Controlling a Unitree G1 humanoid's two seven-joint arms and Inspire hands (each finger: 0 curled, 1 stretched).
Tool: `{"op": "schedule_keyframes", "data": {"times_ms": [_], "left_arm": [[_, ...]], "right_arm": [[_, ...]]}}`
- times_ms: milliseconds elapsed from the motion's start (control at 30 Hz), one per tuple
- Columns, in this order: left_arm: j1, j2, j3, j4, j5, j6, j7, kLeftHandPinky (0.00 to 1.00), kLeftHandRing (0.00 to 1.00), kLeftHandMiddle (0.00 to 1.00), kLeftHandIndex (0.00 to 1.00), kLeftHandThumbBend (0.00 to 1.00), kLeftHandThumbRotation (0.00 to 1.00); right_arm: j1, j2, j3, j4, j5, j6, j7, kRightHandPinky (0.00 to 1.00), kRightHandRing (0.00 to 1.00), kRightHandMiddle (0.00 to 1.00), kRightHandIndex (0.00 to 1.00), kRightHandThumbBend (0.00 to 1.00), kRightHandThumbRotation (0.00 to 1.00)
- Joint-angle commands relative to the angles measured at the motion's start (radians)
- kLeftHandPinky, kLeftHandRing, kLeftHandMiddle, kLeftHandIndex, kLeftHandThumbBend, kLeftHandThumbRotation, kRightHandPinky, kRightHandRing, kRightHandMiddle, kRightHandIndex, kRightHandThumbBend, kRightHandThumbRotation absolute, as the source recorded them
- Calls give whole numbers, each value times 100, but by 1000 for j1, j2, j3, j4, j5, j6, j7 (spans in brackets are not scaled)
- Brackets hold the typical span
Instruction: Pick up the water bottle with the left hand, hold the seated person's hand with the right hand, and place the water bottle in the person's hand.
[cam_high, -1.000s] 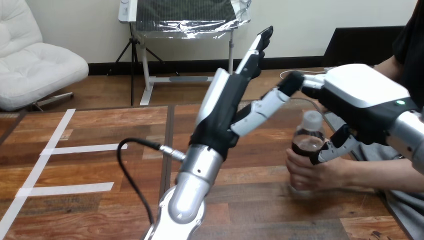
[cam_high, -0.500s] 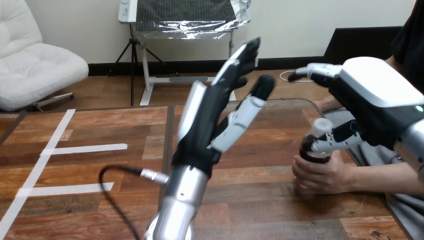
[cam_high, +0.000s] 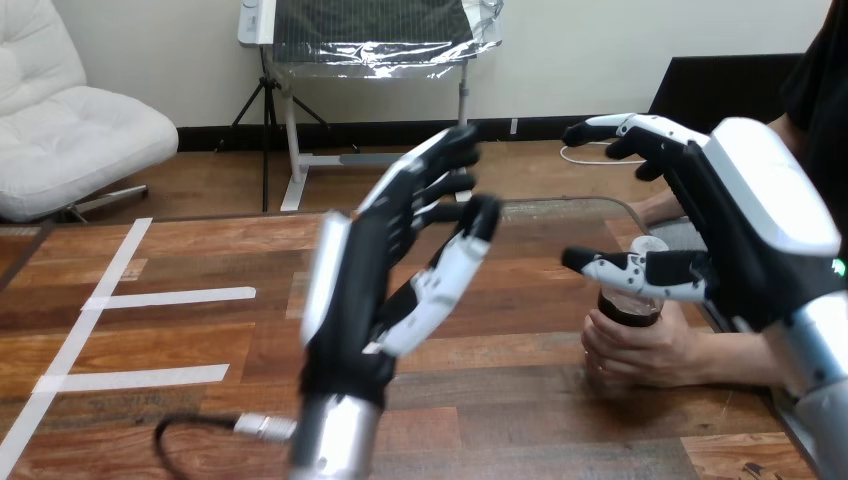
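The bottle (cam_high: 628, 305) is standing on the table (cam_high: 200, 330) at the lower right of the frame, with the person's hand (cam_high: 645, 350) wrapping its lower half. The right hand (cam_high: 760, 200) is hovering above it at the right edge, fingers spread wide and holding nothing. Its thumb is crossing just in front of the cap, and I cannot tell whether it is touching. The left hand (cam_high: 365, 290) is pointing upward at centre frame, well apart from the bottle, fingers loosely extended and empty. The handover is looking done, so clearing away is the step in hand. The right hand should be lifting up and back, thumb straight, so nothing is snagging the cap or tipping the bottle.
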Motion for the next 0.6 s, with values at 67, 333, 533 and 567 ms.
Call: {"op": "schedule_keyframes", "data": {"times_ms": [67, 333, 533, 567], "left_arm": [[74, -22, 26, -62, 4, -92, 47, 58, 65, 71, 72, 35, 14], [175, -1, 24, -82, -6, -143, 79, 57, 63, 69, 71, 34, 5], [229, 17, 27, -95, 1, -166, 104, 57, 63, 69, 71, 36, 1], [235, 20, 27, -97, 3, -167, 108, 57, 63, 69, 71, 36, 1]], "right_arm": [[-1, 68, 10, 25, -6, -66, -86, 56, 65, 70, 70, 49, 0], [12, 104, 31, 82, 9, -148, -128, 52, 62, 67, 67, 48, 0], [26, 124, 37, 105, 35, -172, -129, 49, 58, 64, 64, 46, 0], [29, 126, 37, 105, 35, -172, -129, 49, 57, 63, 64, 46, 0]]}}
